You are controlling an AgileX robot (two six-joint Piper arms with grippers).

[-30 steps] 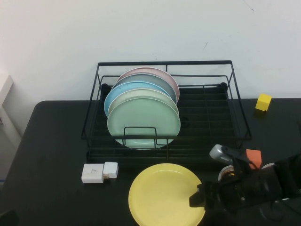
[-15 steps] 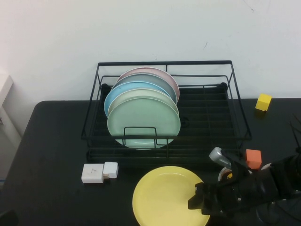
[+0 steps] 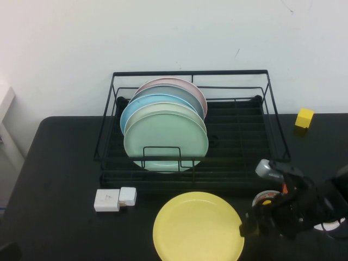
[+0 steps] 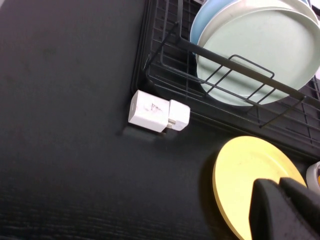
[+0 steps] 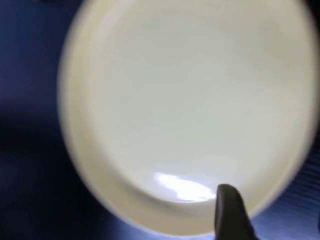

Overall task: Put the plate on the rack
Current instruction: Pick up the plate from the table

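The yellow plate lies flat on the black table, just in front of the black wire rack. My right gripper is low at the plate's right rim. In the right wrist view the plate fills the picture and looks washed out and pale. One finger is over the plate's inner edge, and the jaws stand open. My left gripper just shows in the high view's bottom left corner. It hangs high to the left of the plate with its fingers together and empty.
Pink, grey-blue, light blue and pale green plates stand upright in the rack's left half; its right half is bare grid. A white charger lies left of the yellow plate. A white roll and a yellow cube are to the right.
The yellow plate slid slightly right a second ago and has stayed there since. My right gripper has drawn back to the right, from over the plate to its right rim.
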